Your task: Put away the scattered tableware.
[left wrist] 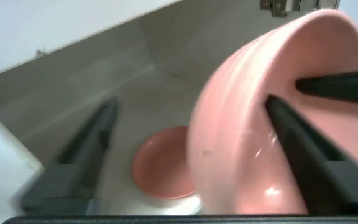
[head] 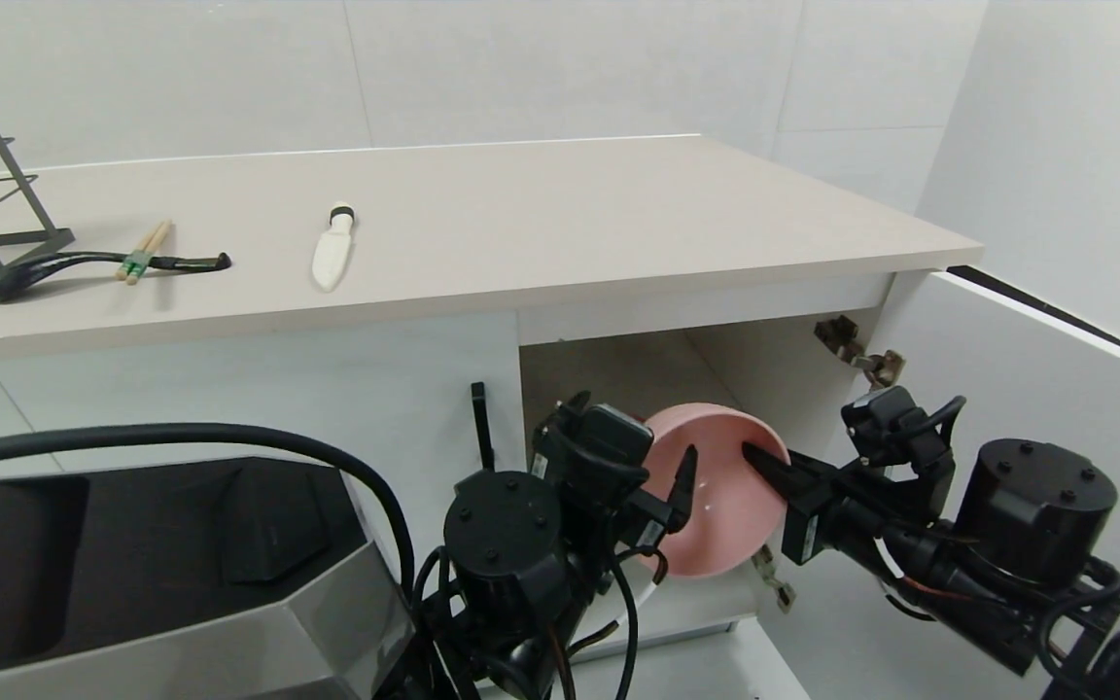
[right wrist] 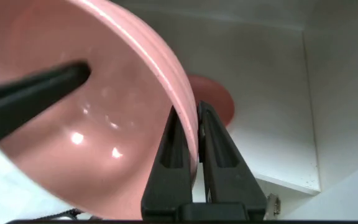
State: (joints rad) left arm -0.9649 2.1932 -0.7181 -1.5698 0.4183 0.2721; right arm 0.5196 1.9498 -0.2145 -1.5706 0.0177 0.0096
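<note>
Right gripper, fingers clamped on the rim of a tilted pink bowl before the open cabinet; left gripper, fingers spread, just left.

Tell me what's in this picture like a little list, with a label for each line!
held thing: pink bowl, tilted, in front of the open cupboard
right pincer: shut on the pink bowl's rim
left pincer: open, right beside the pink bowl
inside cupboard: second pink bowl, sitting on the shelf
on counter: white knife, chopsticks, black spoon
</note>
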